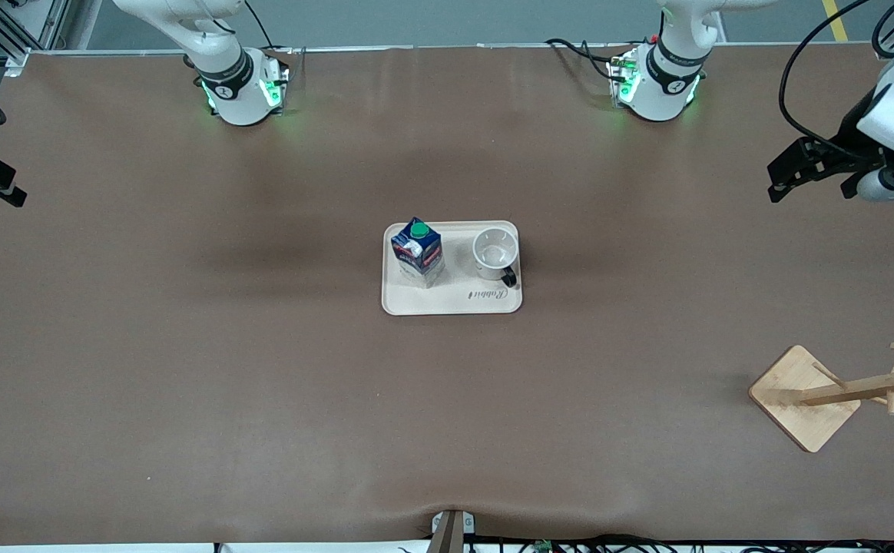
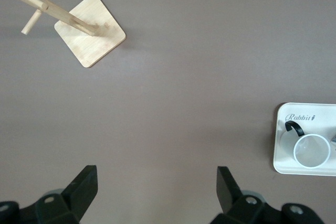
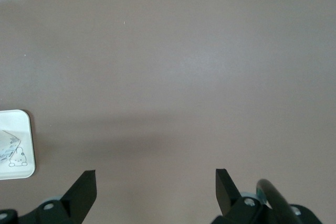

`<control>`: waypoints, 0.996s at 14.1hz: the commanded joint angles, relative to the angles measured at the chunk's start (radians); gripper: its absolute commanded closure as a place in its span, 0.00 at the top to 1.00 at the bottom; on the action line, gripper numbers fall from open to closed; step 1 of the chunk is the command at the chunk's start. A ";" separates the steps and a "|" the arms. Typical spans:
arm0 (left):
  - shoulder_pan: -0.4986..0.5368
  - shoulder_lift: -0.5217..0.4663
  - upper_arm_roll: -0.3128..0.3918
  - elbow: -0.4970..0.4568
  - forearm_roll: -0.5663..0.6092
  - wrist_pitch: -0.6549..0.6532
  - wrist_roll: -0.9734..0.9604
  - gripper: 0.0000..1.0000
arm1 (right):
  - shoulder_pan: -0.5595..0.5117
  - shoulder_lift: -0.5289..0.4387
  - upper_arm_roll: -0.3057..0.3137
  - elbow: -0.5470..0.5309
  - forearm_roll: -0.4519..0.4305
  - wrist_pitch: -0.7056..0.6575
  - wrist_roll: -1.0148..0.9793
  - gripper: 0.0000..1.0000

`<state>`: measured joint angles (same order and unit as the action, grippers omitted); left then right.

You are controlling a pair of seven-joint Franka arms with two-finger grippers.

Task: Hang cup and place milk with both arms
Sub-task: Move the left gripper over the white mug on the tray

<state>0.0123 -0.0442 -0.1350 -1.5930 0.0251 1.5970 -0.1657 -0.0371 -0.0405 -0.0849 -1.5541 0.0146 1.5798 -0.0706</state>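
A cream tray (image 1: 451, 301) lies at the table's middle. On it the dark-blue milk (image 1: 417, 250) stands upright with its green cap up. Beside it, toward the left arm's end, the white cup (image 1: 495, 250) stands mouth up, its black handle turned toward the front camera. My left gripper (image 1: 776, 180) hangs open and empty over bare table at the left arm's end. In the left wrist view the left gripper (image 2: 156, 177) is open, with the cup (image 2: 311, 150) well apart from it. My right gripper (image 1: 9, 188) hangs open over the right arm's end; in its wrist view the right gripper (image 3: 156, 178) holds nothing.
A wooden cup rack (image 1: 804, 395) with pegs stands on a square base toward the left arm's end, nearer the front camera than the tray; the rack (image 2: 89, 32) also shows in the left wrist view. A corner of the tray (image 3: 18, 169) shows in the right wrist view. Brown table surrounds the tray.
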 commanded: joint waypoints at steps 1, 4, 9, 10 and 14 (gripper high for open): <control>-0.001 0.036 -0.003 0.015 0.003 -0.014 -0.012 1.00 | -0.012 0.004 0.002 0.009 0.011 0.012 -0.006 1.00; -0.021 0.124 -0.035 0.007 0.001 0.004 -0.041 1.00 | -0.012 0.005 0.002 0.011 0.010 0.012 -0.003 1.00; -0.023 0.164 -0.125 -0.183 0.001 0.254 -0.203 1.00 | -0.012 0.005 0.002 0.028 0.012 0.000 -0.003 1.00; -0.023 0.171 -0.158 -0.224 0.001 0.308 -0.274 1.00 | -0.012 0.005 0.002 0.028 0.012 -0.001 -0.003 1.00; -0.060 0.242 -0.262 -0.257 0.012 0.395 -0.521 1.00 | -0.010 0.004 0.002 0.037 0.012 -0.026 -0.008 1.00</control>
<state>-0.0223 0.1862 -0.3720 -1.8370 0.0250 1.9592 -0.5952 -0.0381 -0.0396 -0.0877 -1.5436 0.0146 1.5822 -0.0705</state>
